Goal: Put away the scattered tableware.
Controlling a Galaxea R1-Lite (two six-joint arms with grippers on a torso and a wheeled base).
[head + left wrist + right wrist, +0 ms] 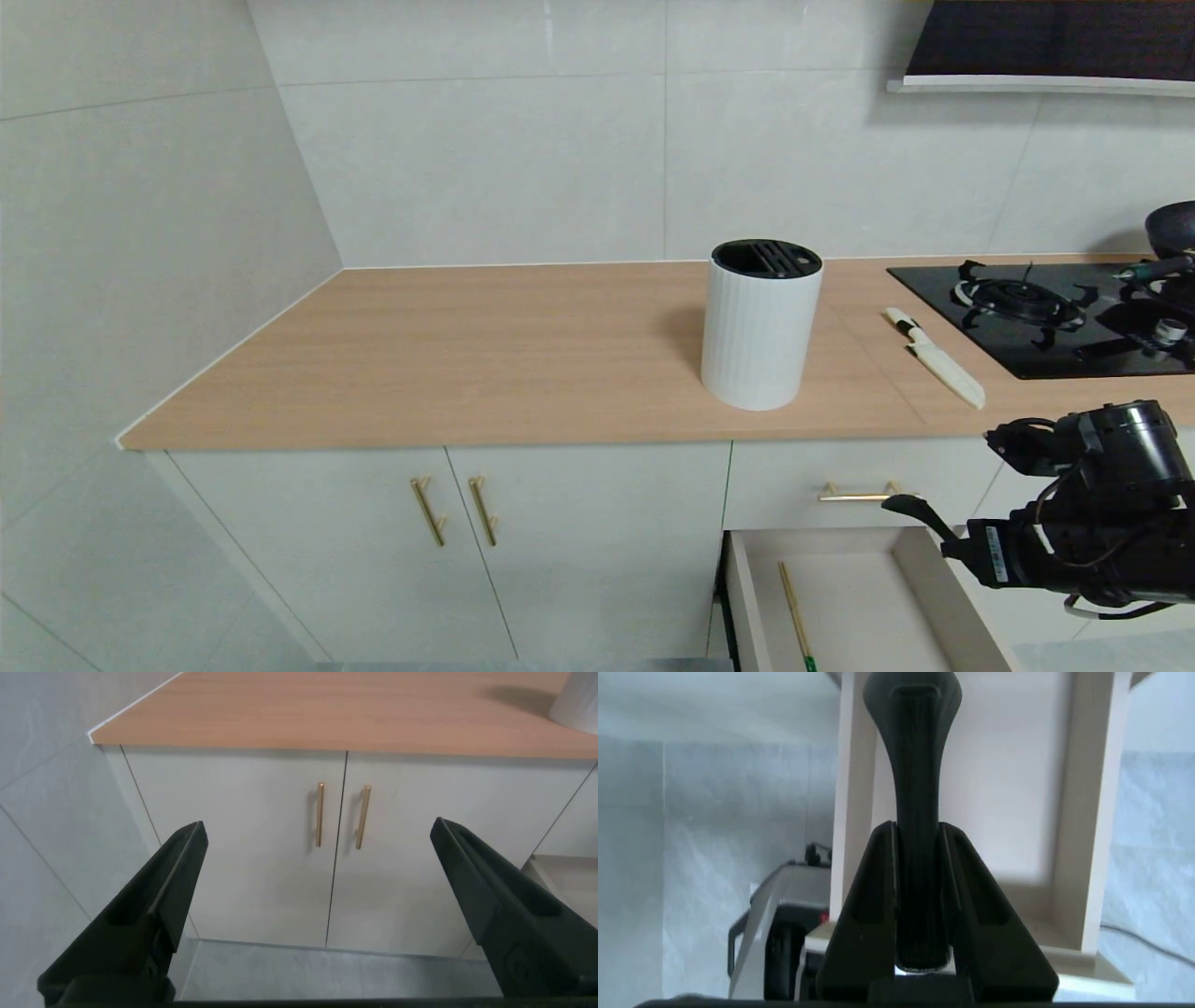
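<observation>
Right claw (pixel 918 833) clamped on slim black plastic utensil (pixel 915 728), over pale open drawer (pixel 747 607). We'd lower it lengthwise, approx. parallel w/ thin wooden chopsticks (pixel 794 607), before release. Left claw (pixel 318 833) spread wide.

No text, number or sign is legible to me in any view. One candidate logged: a small white sticker (pixel 995 554) on the wrist just behind the right gripper (pixel 945 541), at the near right of the scene. It carries dark marks too small for me to make out. The black utensil (pixel 913 784) clamped in that gripper shows nothing I can read.
</observation>
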